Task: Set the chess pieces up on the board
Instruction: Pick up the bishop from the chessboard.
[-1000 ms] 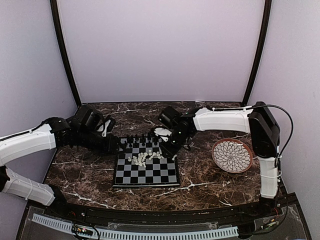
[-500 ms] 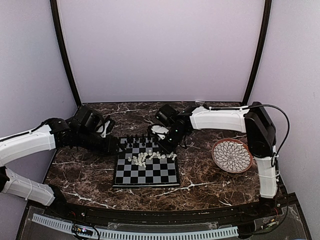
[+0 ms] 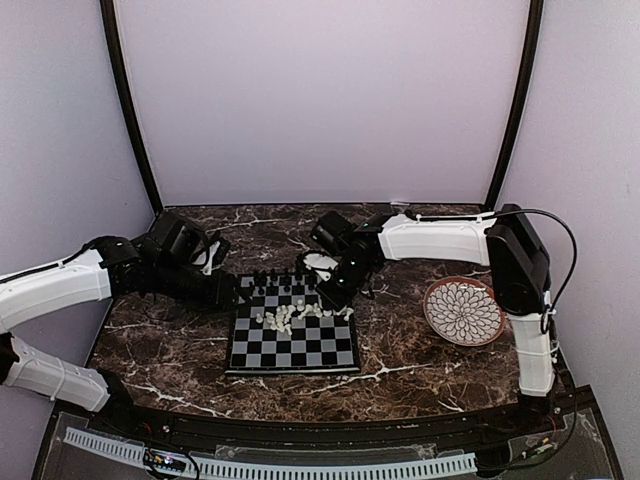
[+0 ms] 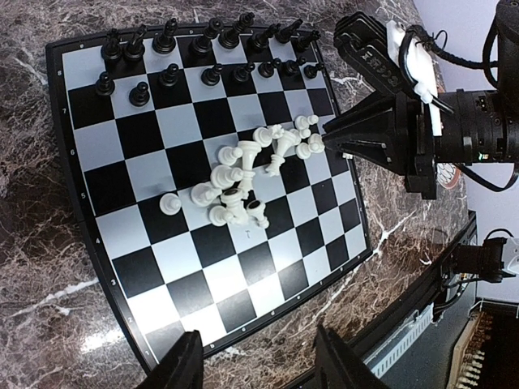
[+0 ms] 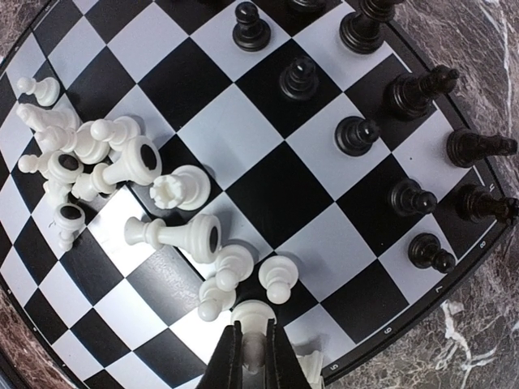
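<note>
The board [image 3: 300,352] lies mid-table. Black chess pieces [image 4: 211,49] stand upright in two rows along its far edge. White chess pieces [image 4: 243,174] lie in a loose heap at mid-board, most of them toppled. My right gripper [image 5: 251,356] is down at the heap's right end, near the board's rim, and is shut on a white pawn [image 5: 253,316]. Two more pawns [image 5: 280,279] sit just beyond its fingertips. From the left wrist view the right gripper [image 4: 324,142] points at the heap. My left gripper [image 4: 259,369] hovers open and empty over the board's far-left corner.
A round white petal-patterned plate [image 3: 464,311] with a brown rim sits to the right of the board. The marble table [image 3: 170,350] shows around the board. Both arms reach in over the board's far corners.
My right gripper closed its fingers onto a white pawn at the heap's right end, after shifting slightly left. The left arm has not moved.
</note>
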You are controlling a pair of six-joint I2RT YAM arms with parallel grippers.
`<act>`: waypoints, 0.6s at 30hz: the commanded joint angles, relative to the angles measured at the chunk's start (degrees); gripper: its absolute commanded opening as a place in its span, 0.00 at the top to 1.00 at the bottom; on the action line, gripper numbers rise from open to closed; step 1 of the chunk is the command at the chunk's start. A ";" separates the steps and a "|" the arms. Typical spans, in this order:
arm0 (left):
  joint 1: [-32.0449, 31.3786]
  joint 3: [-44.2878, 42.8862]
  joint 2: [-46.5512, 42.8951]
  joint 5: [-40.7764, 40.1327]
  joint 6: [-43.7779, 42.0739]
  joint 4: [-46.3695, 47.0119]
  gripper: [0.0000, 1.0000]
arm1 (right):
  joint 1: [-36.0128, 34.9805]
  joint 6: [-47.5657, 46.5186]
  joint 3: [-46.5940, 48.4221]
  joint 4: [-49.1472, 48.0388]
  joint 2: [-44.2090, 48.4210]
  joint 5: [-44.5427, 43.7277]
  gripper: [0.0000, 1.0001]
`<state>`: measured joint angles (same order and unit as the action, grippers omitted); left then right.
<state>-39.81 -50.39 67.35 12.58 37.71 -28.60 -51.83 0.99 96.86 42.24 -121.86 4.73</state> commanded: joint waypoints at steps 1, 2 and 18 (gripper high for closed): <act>-0.09 1.17 -1.08 0.01 -0.05 0.20 0.51 | -0.33 0.45 1.56 1.29 0.23 -0.01 1.00; -0.09 1.22 -1.08 0.00 -0.04 0.20 0.51 | -0.41 0.49 1.88 1.72 0.60 -0.24 1.00; -0.09 2.99 -1.61 -0.95 1.68 2.31 0.51 | -10.29 4.34 -6.14 3.04 13.27 -2.38 1.00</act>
<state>-39.81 -47.97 67.33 12.51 38.63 -27.31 -57.69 3.84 94.21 46.50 -110.08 2.02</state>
